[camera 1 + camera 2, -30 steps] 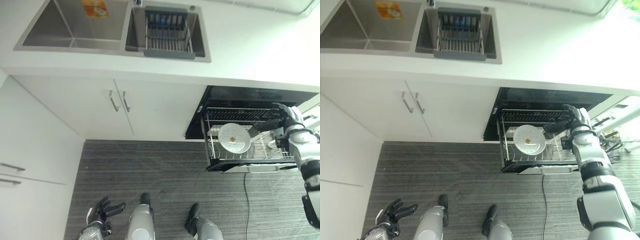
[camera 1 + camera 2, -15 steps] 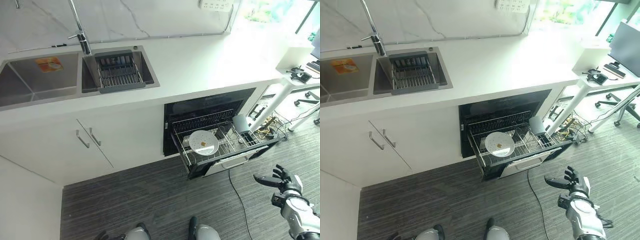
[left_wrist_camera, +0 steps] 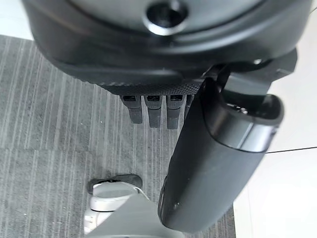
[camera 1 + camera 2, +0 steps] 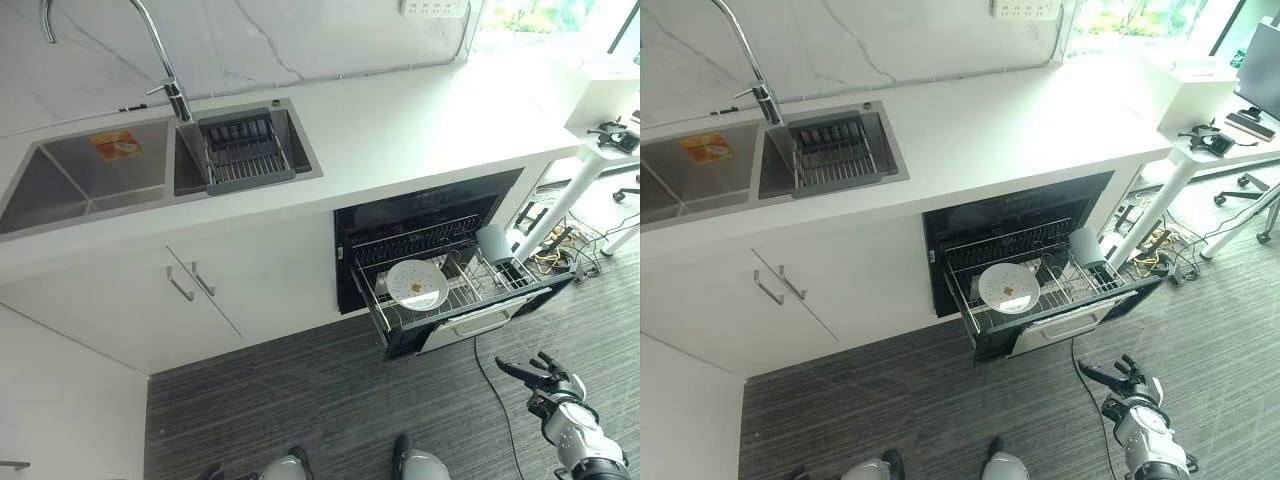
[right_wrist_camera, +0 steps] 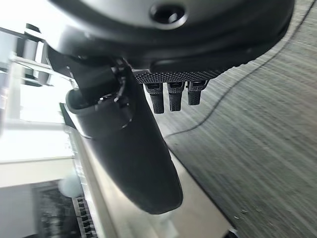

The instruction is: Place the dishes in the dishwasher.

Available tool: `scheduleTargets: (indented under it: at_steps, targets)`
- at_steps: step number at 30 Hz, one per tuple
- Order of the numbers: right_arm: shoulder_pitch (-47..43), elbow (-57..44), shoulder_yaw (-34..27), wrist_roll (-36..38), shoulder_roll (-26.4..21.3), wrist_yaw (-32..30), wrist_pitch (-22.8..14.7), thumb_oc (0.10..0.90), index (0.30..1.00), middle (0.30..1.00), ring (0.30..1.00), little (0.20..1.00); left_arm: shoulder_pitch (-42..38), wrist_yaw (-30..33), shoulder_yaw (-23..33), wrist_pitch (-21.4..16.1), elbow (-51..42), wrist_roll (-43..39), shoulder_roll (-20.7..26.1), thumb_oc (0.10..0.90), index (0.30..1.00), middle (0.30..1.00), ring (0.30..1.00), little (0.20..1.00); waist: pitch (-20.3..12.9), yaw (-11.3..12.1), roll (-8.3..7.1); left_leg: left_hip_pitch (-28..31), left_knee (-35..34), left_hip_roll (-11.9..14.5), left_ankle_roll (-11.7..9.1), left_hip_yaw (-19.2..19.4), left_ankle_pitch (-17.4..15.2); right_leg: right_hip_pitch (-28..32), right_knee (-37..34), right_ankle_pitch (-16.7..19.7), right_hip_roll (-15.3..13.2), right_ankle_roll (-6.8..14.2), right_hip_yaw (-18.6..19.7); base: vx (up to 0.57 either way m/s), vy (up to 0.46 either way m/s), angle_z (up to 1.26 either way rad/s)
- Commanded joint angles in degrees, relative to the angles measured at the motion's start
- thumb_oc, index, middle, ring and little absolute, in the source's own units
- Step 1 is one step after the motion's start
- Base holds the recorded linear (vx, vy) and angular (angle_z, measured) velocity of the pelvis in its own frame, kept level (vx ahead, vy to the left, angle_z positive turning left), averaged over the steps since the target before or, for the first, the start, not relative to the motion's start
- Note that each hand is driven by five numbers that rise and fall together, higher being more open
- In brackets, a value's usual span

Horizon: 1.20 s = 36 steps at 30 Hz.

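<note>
Moving low at lower right, right hand (image 4: 548,385) fingers spread, empty; left hand (image 3: 208,148) fingers relaxed. Plate (image 4: 417,284) sits in pulled-out dishwasher rack (image 4: 500,283) (centre right). Next: likely close rack.

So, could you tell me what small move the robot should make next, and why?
Probably reach the right hand to the rack's front edge and push it in. The plate and a cup already sit in the pulled-out rack, and the hand hangs open over the floor, holding nothing.
</note>
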Motion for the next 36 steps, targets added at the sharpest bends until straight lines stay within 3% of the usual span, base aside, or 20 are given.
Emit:
scheduleTargets:
  at_steps: [1, 12, 18, 19, 21, 26, 36]
  targets:
    - [-6.32, -0.09, -0.41, 3.10, -4.26, 3.10, -5.68, 0.800, 0.900, 0.900, 0.900, 0.900, -1.77, 0.10, -0.95, -2.05, -0.67, 0.18, 2.76, 0.800, 0.900, 0.900, 0.900, 0.900, 0.81, 2.10, -0.21, 3.65, -2.31, 1.29, -2.25, -6.12, -1.99, 2.37, 0.03, -1.86, -1.09, 2.41, 1.56, 0.01, -0.003, 0.16]
    - [-15.48, 13.41, 1.41, 2.40, -8.29, 5.42, -4.00, 0.800, 0.900, 0.900, 0.900, 0.900, -2.49, 0.61, -4.04, -0.18, -1.26, 0.37, 2.70, 0.800, 0.900, 0.900, 0.900, 0.900, 1.09, 4.47, 2.62, 3.16, -2.31, -0.84, -1.99, -8.06, -1.62, 2.50, 0.03, -1.49, -2.51, 2.46, 0.72, 0.02, 0.025, 0.12]
    - [-23.81, 15.51, 4.14, -2.56, -13.12, 6.12, -3.88, 0.800, 0.900, 0.900, 0.900, 0.900, -4.04, 0.06, -5.99, 1.12, -3.41, -1.59, 2.80, 0.800, 0.900, 0.900, 0.900, 0.900, 4.00, 5.17, 5.53, 0.98, -2.31, -2.62, -1.87, -8.74, -0.89, 0.31, 0.03, -0.63, -3.79, 2.74, 1.07, -0.08, 0.095, 0.09]
    - [-29.77, 15.97, 6.86, -4.27, -15.77, 5.63, -3.66, 0.800, 0.900, 0.900, 0.900, 0.900, -4.90, -0.01, -7.36, 0.95, -4.41, -3.22, 2.89, 0.800, 0.900, 0.900, 0.900, 0.900, 6.45, 5.59, 7.35, -0.35, -2.31, -3.62, -1.75, -9.00, -0.87, -1.05, 0.03, -0.46, -4.55, 3.00, 1.40, -0.12, 0.114, -0.05]
    - [-35.19, 16.37, 9.20, -5.79, -18.14, 5.70, -3.52, 0.800, 0.900, 0.900, 0.900, 0.900, -5.73, 0.03, -8.41, 0.92, -5.08, -4.68, 3.01, 0.800, 0.900, 0.900, 0.900, 0.900, 8.36, 5.90, 8.88, -2.21, -2.31, -4.64, -1.56, -9.21, -0.55, -2.87, 0.03, 0.02, -5.29, 3.21, 1.64, -0.15, 0.120, -0.09]
    - [-44.05, 15.84, 14.14, -9.18, -21.56, 6.06, -3.54, 0.800, 0.900, 0.900, 0.900, 0.900, -5.51, 0.44, -9.69, 0.53, -6.89, -6.71, 3.04, 0.800, 0.900, 0.900, 0.900, 0.900, 10.87, 6.48, 11.41, -4.97, -2.31, -6.20, -1.27, -9.26, -0.35, -5.41, 0.03, 0.74, -6.90, 3.69, 1.82, -0.05, 0.100, 0.05]
    - [-55.94, 13.81, 22.21, -16.80, -26.68, 6.28, -3.47, 0.800, 0.900, 0.900, 0.900, 0.900, -1.70, 0.07, -9.33, 0.31, -9.32, -6.84, 4.32, 0.800, 0.900, 0.900, 0.900, 0.900, 11.28, 8.68, 14.76, -6.46, -2.31, -8.05, -1.13, -10.09, 0.34, -5.29, 0.03, 1.06, -9.73, 3.99, 0.22, 0.07, 0.083, 0.07]
